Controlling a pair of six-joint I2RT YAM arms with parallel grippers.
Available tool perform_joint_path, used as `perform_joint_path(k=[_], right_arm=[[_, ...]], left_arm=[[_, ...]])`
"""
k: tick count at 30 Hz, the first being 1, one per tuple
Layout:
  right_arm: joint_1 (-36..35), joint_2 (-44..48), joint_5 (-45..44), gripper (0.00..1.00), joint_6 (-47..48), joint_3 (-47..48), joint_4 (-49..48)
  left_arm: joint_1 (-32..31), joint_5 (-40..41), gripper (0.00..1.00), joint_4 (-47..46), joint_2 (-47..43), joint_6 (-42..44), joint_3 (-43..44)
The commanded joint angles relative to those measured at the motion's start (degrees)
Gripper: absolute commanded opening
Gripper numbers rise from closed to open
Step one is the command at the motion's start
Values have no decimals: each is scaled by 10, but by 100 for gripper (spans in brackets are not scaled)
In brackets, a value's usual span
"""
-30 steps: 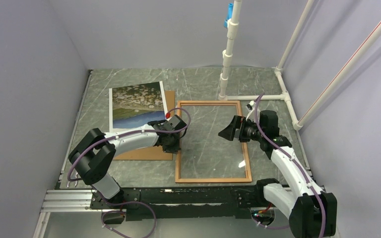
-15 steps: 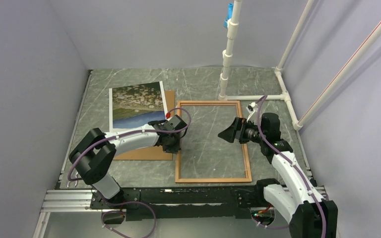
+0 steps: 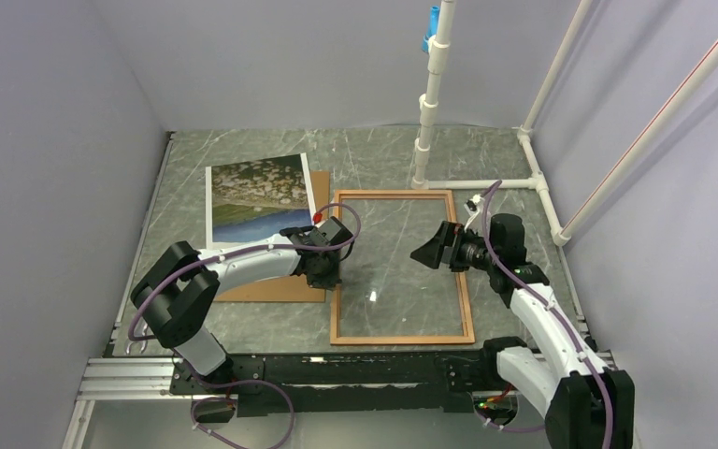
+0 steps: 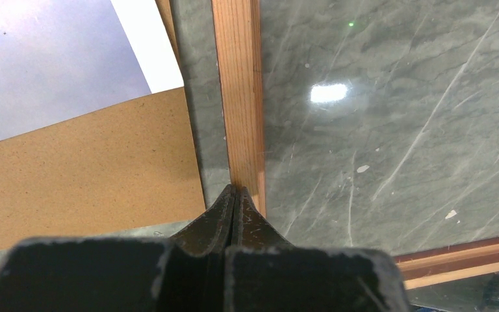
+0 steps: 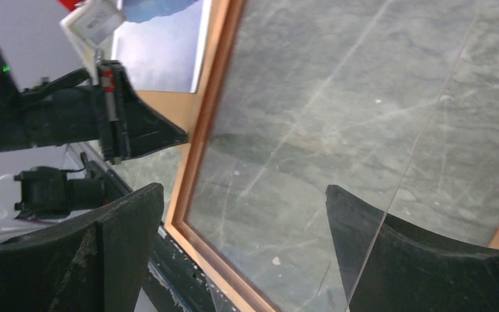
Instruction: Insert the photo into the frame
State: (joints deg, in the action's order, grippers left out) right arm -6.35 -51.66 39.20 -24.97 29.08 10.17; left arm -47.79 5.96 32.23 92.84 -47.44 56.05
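Nearest the arm bases, the frame (image 3: pixel 402 338) lies flat on the table (image 3: pixel 374 154) with its near rail parallel to the table edge, and the marbled surface shows through the pane. The left gripper (image 3: pixel 325 273) sits at the frame's left rail, about halfway along it. In the left wrist view its fingers (image 4: pixel 235 195) are clenched together with nothing between them, and their joined tips are at the wooden rail (image 4: pixel 240 97). Whether they press on the rail I cannot tell. Across the pane, the right gripper (image 3: pixel 427 253) has a finger under the glass's raised right edge, just inside the right rail. It is spread wide, and its own camera shows the pane between the two fingers (image 5: pixel 245 192) with the left gripper beyond them. To the left of the frame, a brown board (image 3: pixel 271 288) lies under the left arm, close beside the left rail but apart from it. Farther back, the photo (image 3: pixel 257 192) rests face up on the board's far part, outside the frame, slightly askew, with its far edge hanging past the board. Beyond the frame, white pipes (image 3: pixel 427 103) rise from the table's far right corner.
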Motion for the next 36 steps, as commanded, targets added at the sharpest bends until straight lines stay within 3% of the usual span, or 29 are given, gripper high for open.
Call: perform_joint_path(k=[1,16,36], right_arm=[[-2,-11,-48,99,12,19,20],[-2,-110,-155,100,24,55,76],[-2,-132,-280,100,-1,59,125]], left_arm=[[2,59,0,69,36,21,-26],[1,58,0,69,37,21,-27],[1,61,0,72,38,19,-26]])
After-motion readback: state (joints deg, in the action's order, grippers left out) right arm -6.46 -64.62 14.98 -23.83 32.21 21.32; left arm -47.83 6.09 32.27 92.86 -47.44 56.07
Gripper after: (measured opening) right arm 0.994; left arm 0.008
